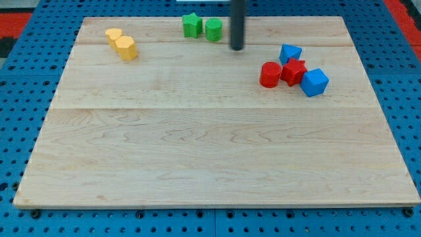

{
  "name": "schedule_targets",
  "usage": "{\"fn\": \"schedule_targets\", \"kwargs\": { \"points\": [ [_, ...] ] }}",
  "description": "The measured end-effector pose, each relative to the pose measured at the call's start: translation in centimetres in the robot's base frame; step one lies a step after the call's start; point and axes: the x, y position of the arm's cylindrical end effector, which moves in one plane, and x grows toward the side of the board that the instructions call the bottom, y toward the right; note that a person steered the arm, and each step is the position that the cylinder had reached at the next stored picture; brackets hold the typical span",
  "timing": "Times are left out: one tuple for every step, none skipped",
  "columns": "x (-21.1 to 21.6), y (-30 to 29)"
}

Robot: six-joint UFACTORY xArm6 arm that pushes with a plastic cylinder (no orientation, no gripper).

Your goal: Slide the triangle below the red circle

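Note:
The red circle block point(270, 75) lies at the board's right, touching a red star block point(293, 71) on its right. A blue triangle block point(290, 53) sits just above the star, at the upper right of the red circle. A blue cube point(315, 82) touches the star's right side. My tip point(237, 48) is near the view's top centre, to the upper left of the red circle and left of the blue triangle, touching no block.
A green star block point(191, 25) and a green circle block point(213, 29) sit left of the rod. Two yellow blocks point(122, 43) lie at the upper left. The wooden board point(210, 145) rests on a blue pegboard.

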Motion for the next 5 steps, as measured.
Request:
{"fn": "schedule_targets", "kwargs": {
  "points": [
    [-3.2,4.9],
    [-3.1,10.1],
    [-1.0,10.9],
    [0.1,8.2],
    [1.1,6.0]
  ]
}}
